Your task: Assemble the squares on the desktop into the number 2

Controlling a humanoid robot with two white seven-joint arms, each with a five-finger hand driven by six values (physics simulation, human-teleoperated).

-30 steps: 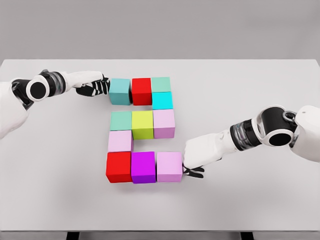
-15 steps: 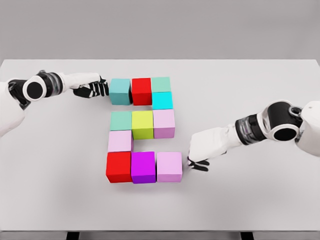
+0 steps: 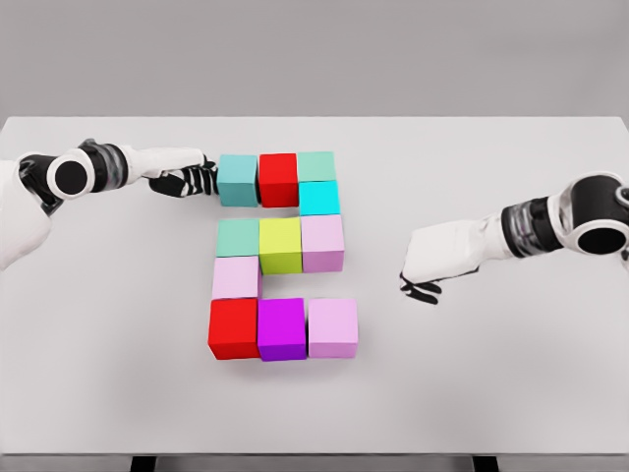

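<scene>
Eleven cubes (image 3: pixel 280 245) sit on white table (image 3: pixel 511 383), grey wall (image 3: pixel 314 54) behind.

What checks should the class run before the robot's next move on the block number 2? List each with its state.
1. Top row complete: teal block, red block and green block sit side by side: ok.
2. Bottom row closed up: a thin gap shows between the pink block and the purple block: not ok.
3. Right hand clear of the blocks: ok, it is apart from them.
4. Left hand clear of the teal block: not ok, its fingers are against it.
5. Cyan block flush with the row below: cannot tell.
</scene>
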